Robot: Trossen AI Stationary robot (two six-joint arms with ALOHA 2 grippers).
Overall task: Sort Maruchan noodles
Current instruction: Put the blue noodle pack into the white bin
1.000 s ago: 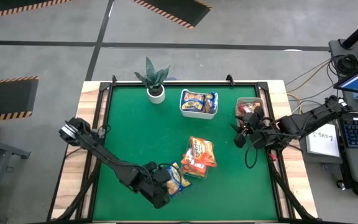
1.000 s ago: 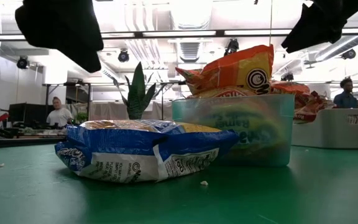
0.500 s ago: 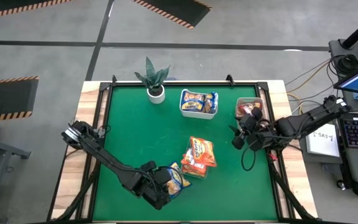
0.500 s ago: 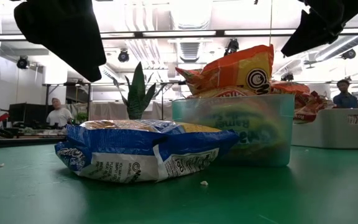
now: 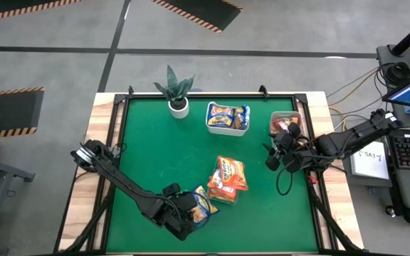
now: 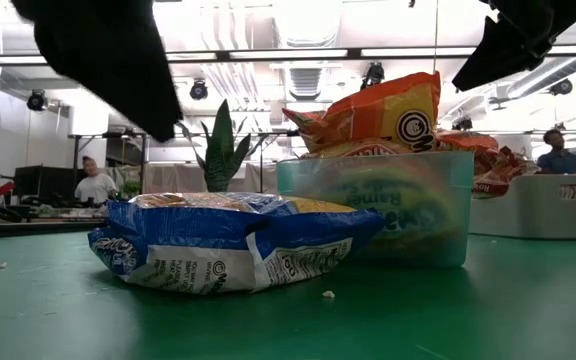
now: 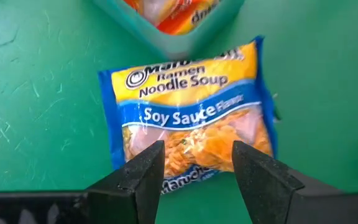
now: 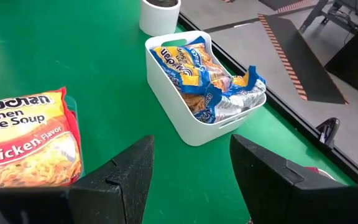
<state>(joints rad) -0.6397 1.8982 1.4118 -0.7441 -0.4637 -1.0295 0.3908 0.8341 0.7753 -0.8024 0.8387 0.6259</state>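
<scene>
At lower centre of the high view the left gripper [image 5: 194, 213] is held spread over a yellow-and-blue packet [image 7: 188, 115] (Soy Sauce flavour) lying flat on the green table [image 5: 155, 149], orange packets [image 5: 228, 178] are stacked just right, and the right gripper [image 5: 275, 155], also spread, is hung at mid-right.

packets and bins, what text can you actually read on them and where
"Ramen Noodle Soup" and "Soy Sauce Flavor": yellow-and-blue packet on the mat below the open left gripper; its brand logo is partly blurred.
"Ramen Noodle Soup" and "Chicken Flavor", brand cut off: orange packet.
Print on packets in the white tub reads "Maruchan", partly folded.
</scene>
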